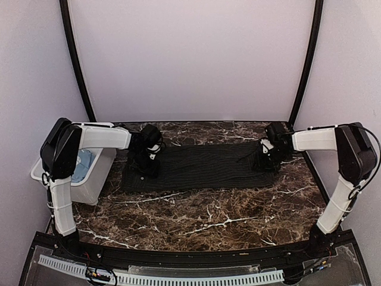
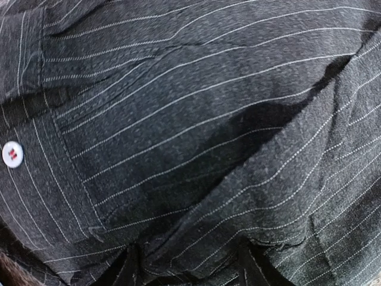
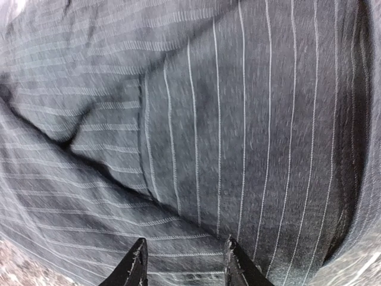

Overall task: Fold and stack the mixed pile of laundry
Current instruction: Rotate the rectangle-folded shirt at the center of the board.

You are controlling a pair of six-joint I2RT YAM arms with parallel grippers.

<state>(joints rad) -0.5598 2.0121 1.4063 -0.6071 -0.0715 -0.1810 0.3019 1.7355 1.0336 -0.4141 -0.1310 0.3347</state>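
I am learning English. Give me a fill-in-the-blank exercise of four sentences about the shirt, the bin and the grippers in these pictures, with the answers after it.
1. The black pinstriped shirt lies spread on the ____, not in the white bin.
2. The garment inside that bin is light ____.
3. The button in the left wrist view is ____ with red thread.
4. The left gripper and the right gripper are at ____ ends of the shirt.

Missing words: table; blue; white; opposite.
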